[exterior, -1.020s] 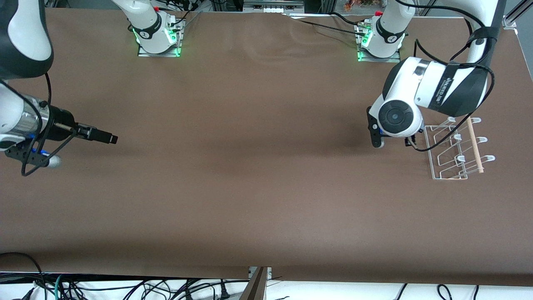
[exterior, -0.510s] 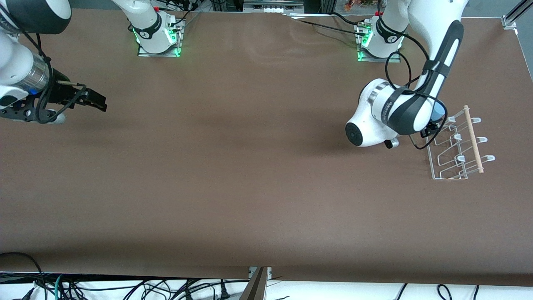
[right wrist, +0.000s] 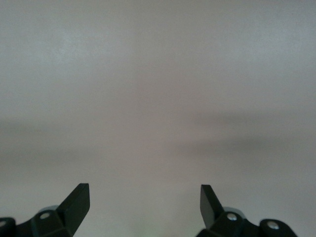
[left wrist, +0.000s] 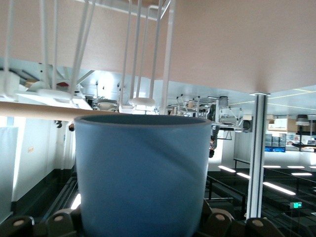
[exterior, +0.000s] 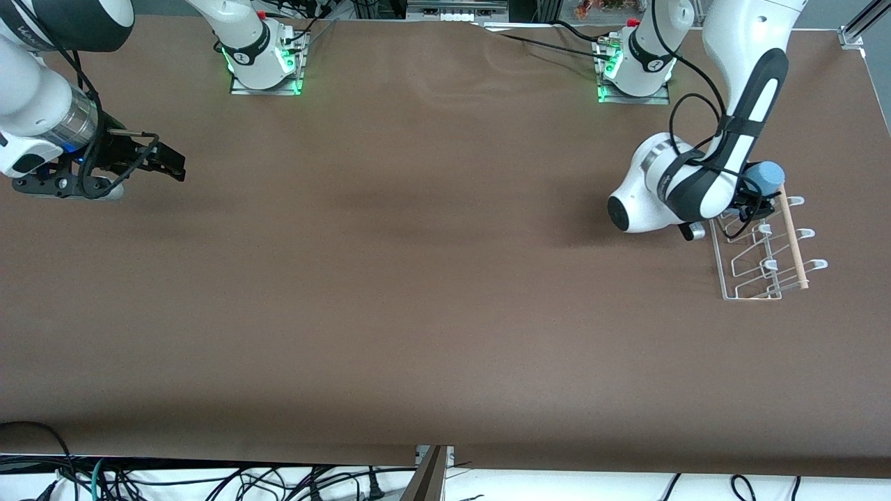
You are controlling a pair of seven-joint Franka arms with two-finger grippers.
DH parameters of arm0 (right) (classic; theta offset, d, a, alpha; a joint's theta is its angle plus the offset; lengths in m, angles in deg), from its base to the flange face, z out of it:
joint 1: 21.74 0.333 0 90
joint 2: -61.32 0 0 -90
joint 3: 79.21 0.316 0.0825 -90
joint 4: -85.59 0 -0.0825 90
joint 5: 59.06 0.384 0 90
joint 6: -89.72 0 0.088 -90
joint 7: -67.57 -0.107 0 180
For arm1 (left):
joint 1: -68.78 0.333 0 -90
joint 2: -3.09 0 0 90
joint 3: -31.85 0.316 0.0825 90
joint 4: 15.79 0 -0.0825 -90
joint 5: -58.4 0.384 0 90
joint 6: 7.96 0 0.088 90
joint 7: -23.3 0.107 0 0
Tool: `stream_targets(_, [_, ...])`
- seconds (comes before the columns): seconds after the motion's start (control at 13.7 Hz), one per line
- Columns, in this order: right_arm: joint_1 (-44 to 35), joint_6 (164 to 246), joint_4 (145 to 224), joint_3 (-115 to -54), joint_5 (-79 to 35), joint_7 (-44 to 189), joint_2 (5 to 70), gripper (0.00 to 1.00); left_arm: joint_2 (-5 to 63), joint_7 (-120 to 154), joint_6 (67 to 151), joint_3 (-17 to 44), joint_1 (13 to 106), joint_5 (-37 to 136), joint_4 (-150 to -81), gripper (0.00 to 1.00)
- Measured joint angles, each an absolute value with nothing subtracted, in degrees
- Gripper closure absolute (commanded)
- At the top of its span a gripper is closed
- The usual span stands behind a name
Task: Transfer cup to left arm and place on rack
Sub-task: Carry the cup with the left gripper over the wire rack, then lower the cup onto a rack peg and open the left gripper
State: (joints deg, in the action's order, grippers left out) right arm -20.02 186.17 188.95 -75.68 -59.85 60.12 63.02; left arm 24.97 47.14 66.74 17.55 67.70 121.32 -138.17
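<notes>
Cup-free and with its fingers spread wide, the right gripper (exterior: 170, 161) waits over bare tabletop (exterior: 390, 292) at the right arm's end, well apart from the work and with open room all around it. At the left arm's end, the left gripper (exterior: 755, 195) clamps the cup (exterior: 768, 174) upside down, mouth turned toward the rack (exterior: 755, 292), seemingly to slip it over a peg. Room is tight: wires and the wooden dowel (exterior: 793, 240) lie just beside the rim.
</notes>
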Motion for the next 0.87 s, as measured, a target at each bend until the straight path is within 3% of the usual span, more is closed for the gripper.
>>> stream_targets(0.87, [-17.79, 184.36, 186.08, -78.27, -59.85, 62.57, 62.98, 0.01, 24.50, 39.97, 70.39, 17.41, 69.58, 127.68, -144.26, 1.00])
